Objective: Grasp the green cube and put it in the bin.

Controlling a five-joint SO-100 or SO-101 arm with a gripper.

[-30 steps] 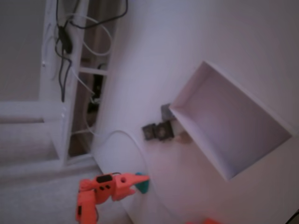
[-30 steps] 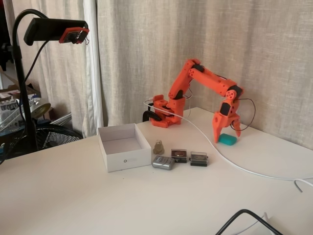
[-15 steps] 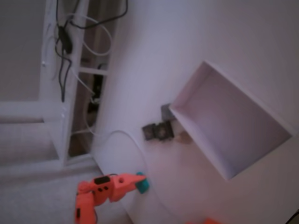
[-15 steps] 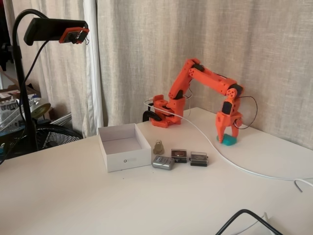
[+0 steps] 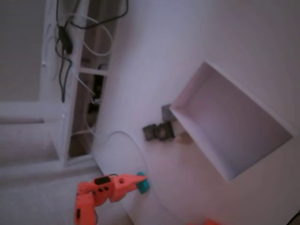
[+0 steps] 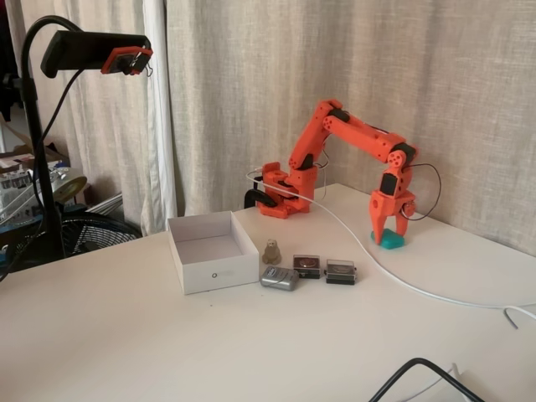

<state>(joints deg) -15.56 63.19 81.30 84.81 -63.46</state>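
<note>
The green cube [image 6: 389, 240] rests on the white table at the far right, close to the curtain. My orange gripper [image 6: 386, 232] points straight down on it, fingers drawn together around its top. In the other fixed view the cube [image 5: 145, 186] shows teal at the gripper [image 5: 140, 180] tip, near the table's lower left edge. The bin [image 6: 219, 275], a shallow white box, stands empty to the left of the arm's base, well apart from the cube. That box [image 5: 234, 126] fills the right side of the tilted fixed view.
Small dark grey gadgets [image 6: 306, 266] [image 6: 340, 271], a silver one [image 6: 279, 278] and a beige figure [image 6: 271, 251] lie between bin and cube. A white cable [image 6: 406, 283] crosses the table near the cube. A camera on a gooseneck stand [image 6: 92, 52] rises at the left.
One second ago the fingers stood spread beside the cube. They then shifted slightly sideways and drew together on it; since half a second ago almost nothing has moved.
</note>
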